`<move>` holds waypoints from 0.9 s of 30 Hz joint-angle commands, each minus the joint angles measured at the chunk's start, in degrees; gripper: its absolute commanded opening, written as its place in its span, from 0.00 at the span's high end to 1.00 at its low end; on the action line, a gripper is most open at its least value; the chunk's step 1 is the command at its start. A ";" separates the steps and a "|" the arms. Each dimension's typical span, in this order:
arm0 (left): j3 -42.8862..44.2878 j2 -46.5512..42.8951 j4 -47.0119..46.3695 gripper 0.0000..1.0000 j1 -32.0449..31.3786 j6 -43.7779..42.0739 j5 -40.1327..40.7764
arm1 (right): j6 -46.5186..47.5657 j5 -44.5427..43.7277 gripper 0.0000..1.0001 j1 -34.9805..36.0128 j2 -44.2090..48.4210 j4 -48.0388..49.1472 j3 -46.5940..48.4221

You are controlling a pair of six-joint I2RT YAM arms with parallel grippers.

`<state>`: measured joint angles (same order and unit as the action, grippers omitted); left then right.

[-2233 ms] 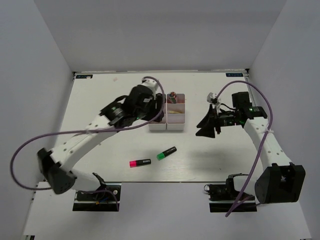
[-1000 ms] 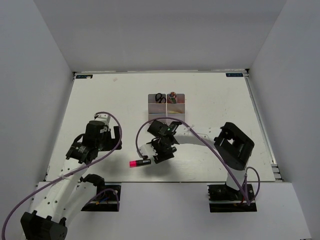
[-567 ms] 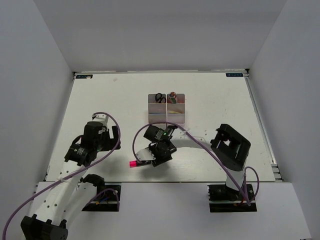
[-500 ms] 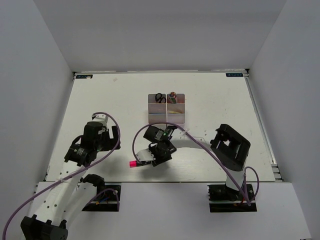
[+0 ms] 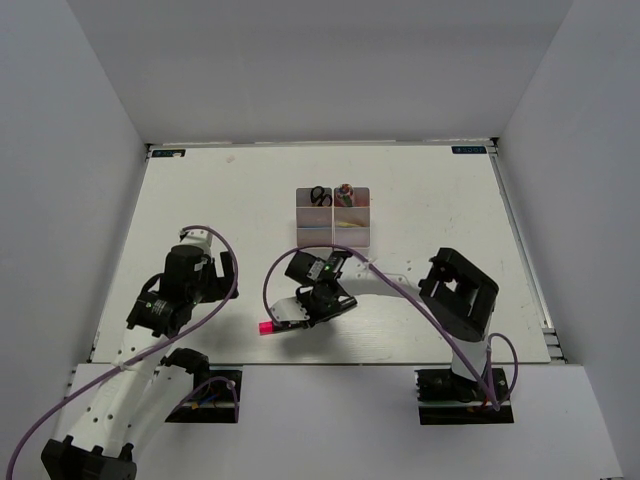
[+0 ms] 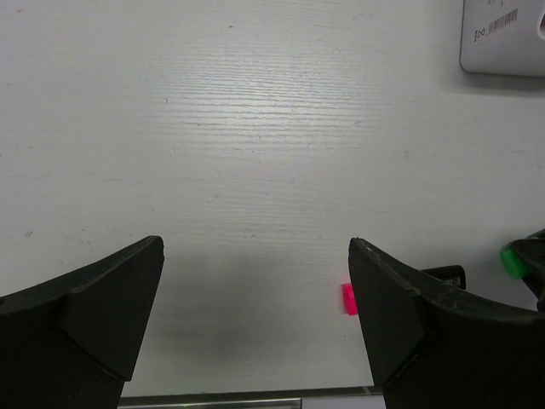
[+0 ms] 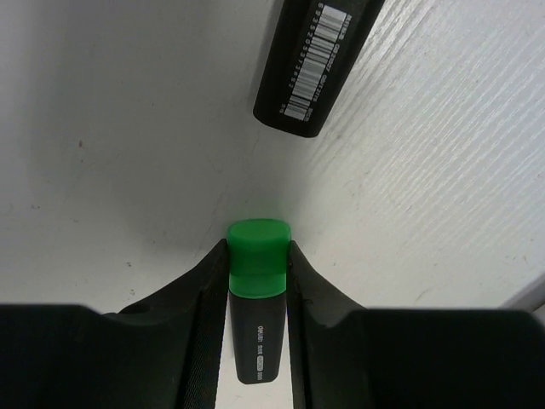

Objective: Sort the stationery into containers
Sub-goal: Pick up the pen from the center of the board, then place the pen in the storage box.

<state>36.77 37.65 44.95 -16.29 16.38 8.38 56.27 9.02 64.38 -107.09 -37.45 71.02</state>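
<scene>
Left gripper [image 6: 255, 247] hangs spread wide above the white table [image 5: 440, 200]. To its right lies a pink highlighter [image 5: 268, 327]; just beside it the right gripper [image 7: 257, 251] pinches a green highlighter [image 7: 256, 341] on the table, near the bins [image 5: 312, 238] behind

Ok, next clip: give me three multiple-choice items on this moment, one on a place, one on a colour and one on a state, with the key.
1. Where are the black-handled scissors?
A) lying outside every bin
B) in a far bin of the containers
C) held up in the air

2. What colour is the cap between the right tool's fingers?
A) green
B) pink
C) yellow

3. How does the left tool stand?
A) shut on a marker
B) shut and empty
C) open and empty

Key:
1. B, the top view shows the handles in the far left bin.
2. A, the right wrist view shows the green highlighter pinched there.
3. C, only bare table lies between its wide jaws.
</scene>
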 commanded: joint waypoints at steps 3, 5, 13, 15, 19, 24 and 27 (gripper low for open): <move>-0.47 -0.30 -0.56 0.00 0.30 0.05 0.93 | -3.97 0.30 1.00 -0.31 6.62 -1.84 0.25; -0.48 -0.21 -0.56 0.00 0.39 -0.03 0.85 | -5.63 -0.22 1.00 -0.57 9.86 -1.66 1.21; -0.74 0.58 -0.91 0.00 0.39 -0.12 0.67 | -11.61 -5.06 1.00 -4.87 16.91 6.41 2.72; -0.83 0.76 -0.92 0.00 0.21 -0.21 0.67 | -14.33 -6.54 1.00 -7.76 19.81 10.80 0.62; -0.83 1.55 -1.09 0.00 0.39 -0.30 0.49 | -21.54 -11.01 1.00 -13.48 23.41 20.39 -2.03; -0.74 2.52 -1.09 0.00 0.47 -0.47 0.06 | -29.72 -15.51 1.00 -18.23 23.33 30.23 -3.87; -0.91 2.61 -1.18 0.00 0.47 -0.47 0.14 | -35.16 -18.68 1.00 -20.25 22.63 35.50 -5.54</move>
<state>36.10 40.47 44.71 -16.23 16.34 8.47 29.04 -5.28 45.36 -84.29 -11.18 66.76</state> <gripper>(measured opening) 0.997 0.321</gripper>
